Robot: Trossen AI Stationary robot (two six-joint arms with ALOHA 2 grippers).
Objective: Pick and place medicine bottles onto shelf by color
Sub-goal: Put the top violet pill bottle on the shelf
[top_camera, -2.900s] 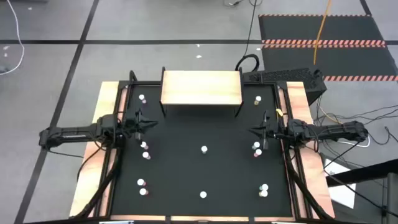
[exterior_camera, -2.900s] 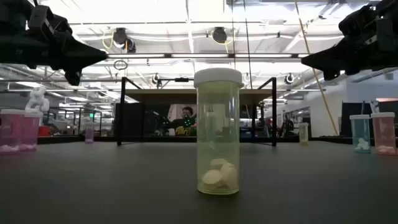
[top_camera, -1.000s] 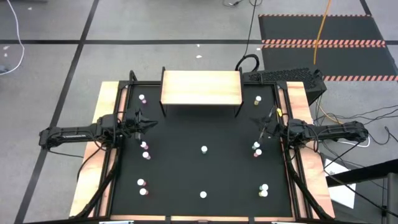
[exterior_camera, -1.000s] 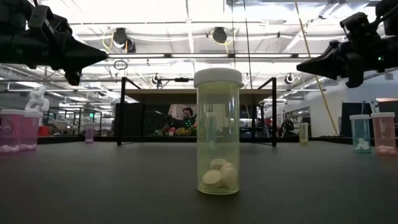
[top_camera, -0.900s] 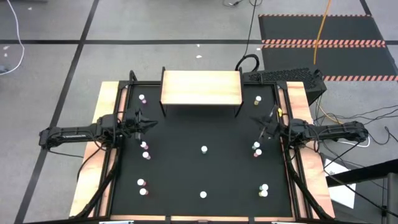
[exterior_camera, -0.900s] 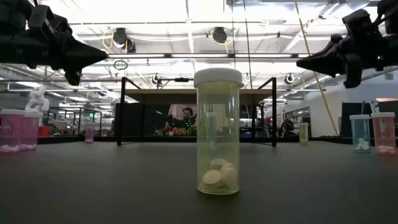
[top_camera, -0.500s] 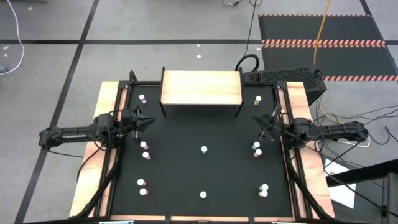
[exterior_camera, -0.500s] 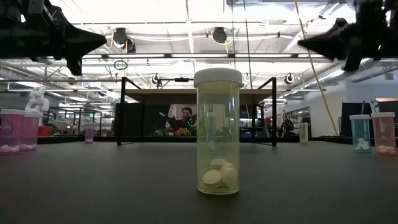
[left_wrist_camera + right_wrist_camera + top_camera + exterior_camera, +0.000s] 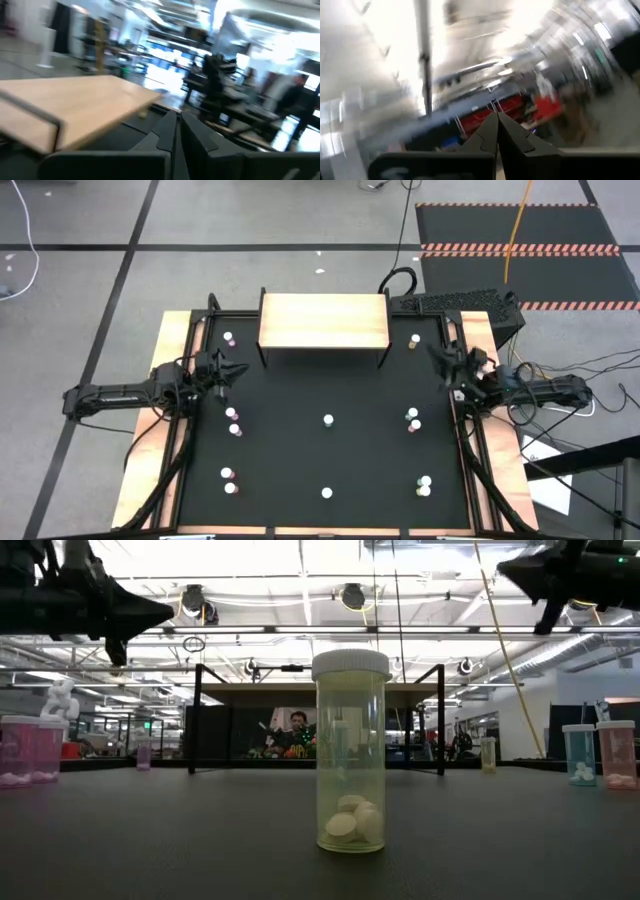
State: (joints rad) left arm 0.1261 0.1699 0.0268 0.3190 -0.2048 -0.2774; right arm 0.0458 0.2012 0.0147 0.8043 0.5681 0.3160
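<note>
Several tiny white-capped medicine bottles stand upright on the black table: one in the middle, pairs at the left and right, more near the front, and one by each shelf leg. In the low view the nearest is pale yellow with white pills. The light-wood shelf stands on black legs at the far edge; it also shows in the left wrist view. My left gripper is shut and empty, above the table's left side. My right gripper is shut and empty, raised at the right.
Pink bottles stand at the low view's left; a blue one and a pink one stand at its right. Wooden side strips flank the table. A person sits in the room behind.
My right gripper has risen and swung toward the table's far right corner, away from the pair of bottles at the right, its fingers still shut. My left gripper has gone up a little and toward the far edge. The bottles have stayed where they were.
</note>
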